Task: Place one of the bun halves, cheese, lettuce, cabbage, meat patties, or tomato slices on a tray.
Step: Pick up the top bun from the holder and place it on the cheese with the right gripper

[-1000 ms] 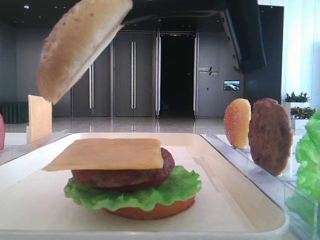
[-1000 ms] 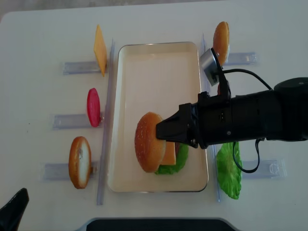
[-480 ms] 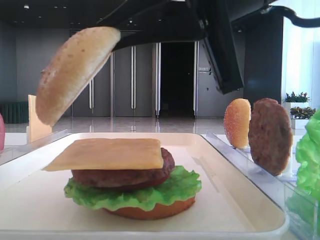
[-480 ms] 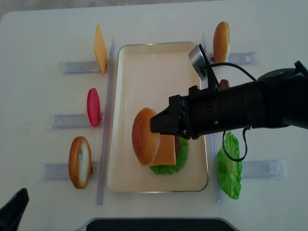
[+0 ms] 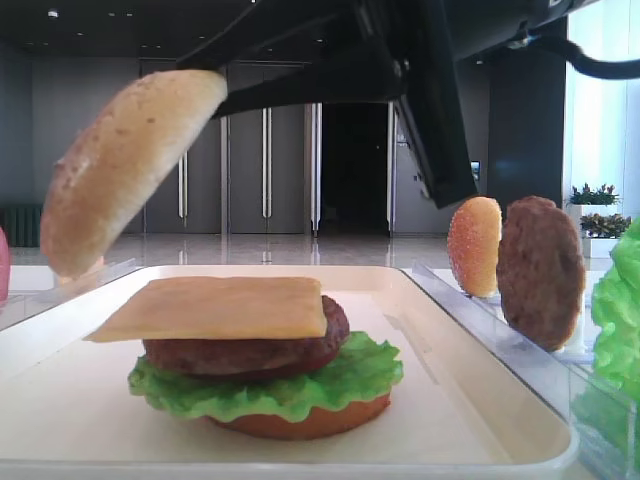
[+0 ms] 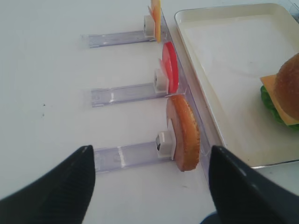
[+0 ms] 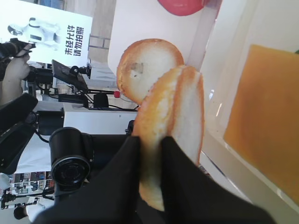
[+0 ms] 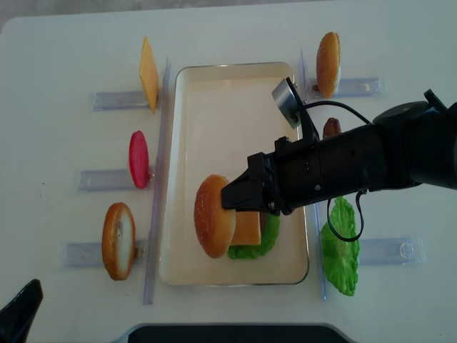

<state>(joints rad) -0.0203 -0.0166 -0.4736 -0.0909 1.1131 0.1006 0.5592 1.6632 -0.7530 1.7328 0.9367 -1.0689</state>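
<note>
Right tool (image 8: 230, 202) clamped on golden-brown sesame-seeded domed bun half (image 8: 213, 216) | tilted above square yellow cheese slice (image 5: 215, 306) stacked on cream-white rectangular tray (image 8: 187, 171) | bun still unplaced | left tool's state: open, empty

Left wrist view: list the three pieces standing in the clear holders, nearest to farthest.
Bun half → red tomato slice → cheese slice.

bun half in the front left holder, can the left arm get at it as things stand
Probably yes. The bun half stands upright at the end of its clear holder, just ahead of the left hand, whose fingers are spread wide, with nothing between them. The right hand is busy over the tray.
</note>
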